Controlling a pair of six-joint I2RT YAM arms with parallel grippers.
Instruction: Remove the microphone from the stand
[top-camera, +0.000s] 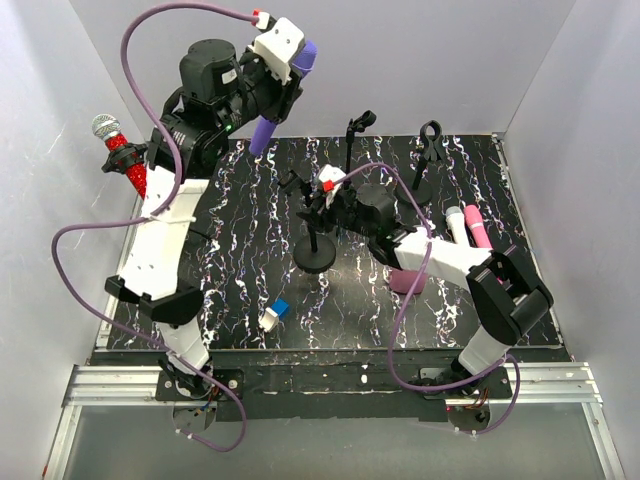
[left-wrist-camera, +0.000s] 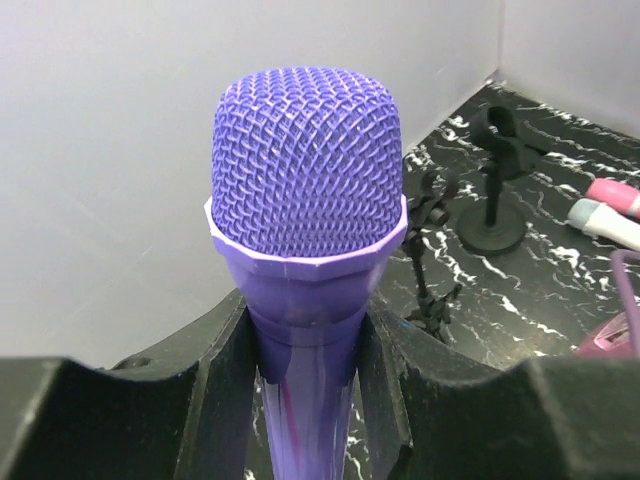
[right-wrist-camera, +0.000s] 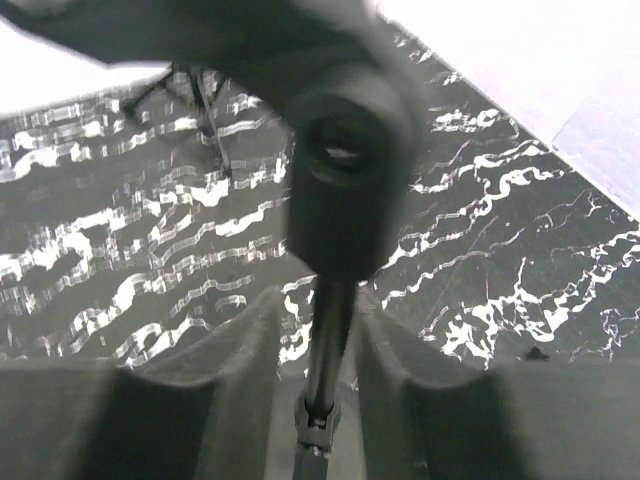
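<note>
Black table (top-camera: 250, 250) veined with white, boxed in by pale walls. High near the back wall, on the left arm, a purple microphone (top-camera: 265, 130), well apart from every stand. Gripped just under its mesh head by the left gripper (left-wrist-camera: 305, 350), clamped tight on both sides of the handle. At mid-table, an empty stand (top-camera: 316, 258) on a round black base. Straddled at its thin pole by the right gripper (right-wrist-camera: 320, 310): blurred in the right wrist view, but jaws a little apart, with a narrow gap on each side of the pole. At the far left edge, a red microphone (top-camera: 122, 150) clipped in its own stand. At the back, two more bare stands (top-camera: 360, 125). At the right, a pink microphone (top-camera: 476, 226) and a white microphone (top-camera: 455, 222) lying side by side on the table.
</note>
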